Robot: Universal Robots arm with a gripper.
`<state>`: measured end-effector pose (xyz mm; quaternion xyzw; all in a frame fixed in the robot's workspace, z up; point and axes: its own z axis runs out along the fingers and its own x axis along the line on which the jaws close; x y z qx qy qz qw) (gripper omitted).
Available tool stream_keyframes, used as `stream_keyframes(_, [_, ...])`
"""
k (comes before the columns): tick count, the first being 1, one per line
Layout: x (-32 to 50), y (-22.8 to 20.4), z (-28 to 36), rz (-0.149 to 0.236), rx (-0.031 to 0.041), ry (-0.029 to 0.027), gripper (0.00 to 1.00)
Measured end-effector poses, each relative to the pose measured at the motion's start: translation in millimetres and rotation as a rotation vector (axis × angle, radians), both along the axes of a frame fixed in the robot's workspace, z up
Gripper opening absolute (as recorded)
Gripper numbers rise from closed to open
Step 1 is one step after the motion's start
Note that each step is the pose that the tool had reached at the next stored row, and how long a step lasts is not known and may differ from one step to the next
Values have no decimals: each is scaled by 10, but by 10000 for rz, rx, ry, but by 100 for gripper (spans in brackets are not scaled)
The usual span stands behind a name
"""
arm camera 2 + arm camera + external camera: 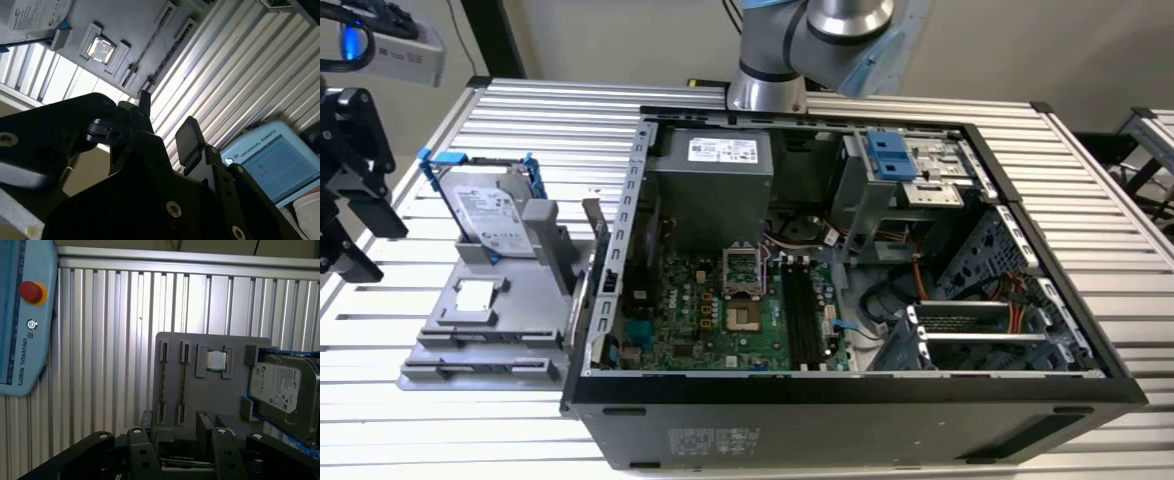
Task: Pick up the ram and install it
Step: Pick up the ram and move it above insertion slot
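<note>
In the exterior view one open computer case [854, 420] holds one motherboard [707, 310]; beside it, at the exterior view's left, one grey tray [467, 345] carries one hard drive [491, 215] and one processor chip [475, 293]; in the first wrist view the tray shows two slot holders [162, 352], a ram [183, 382] stick on edge in each; the gripper [175, 422] hangs near the tray, fingers spread, grasping nothing; in the second wrist view the fingers [188, 137] gape likewise.
</note>
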<state>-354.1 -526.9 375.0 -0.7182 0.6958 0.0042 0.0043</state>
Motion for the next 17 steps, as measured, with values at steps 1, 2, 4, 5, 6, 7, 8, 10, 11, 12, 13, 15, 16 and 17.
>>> stream_keyframes(1, [0,0,0,0,-1,0,100])
stream_keyframes(2, [0,0,-2,0,-1,0,100])
stream_keyframes(4, [0,0,-34,0,3,-4,100])
stream_keyframes(5, [1,0,-51,0,0,-1,100])
stream_keyframes(6, [1,0,-69,0,0,-1,100])
stream_keyframes(7, [1,0,-88,0,1,-2,100])
stream_keyframes(8, [1,0,-106,-1,1,-1,100])
stream_keyframes(10, [1,0,-142,0,1,-1,100])
stream_keyframes(11, [1,0,-160,0,0,-1,100])
stream_keyframes(12, [1,0,-179,0,0,-1,100])
stream_keyframes(13, [1,0,-197,0,1,-1,100])
stream_keyframes(15, [4,0,-234,0,1,-2,100])
stream_keyframes(16, [7,-1,-252,0,1,-2,100])
stream_keyframes(17, [16,-1,-270,1,0,-1,100])
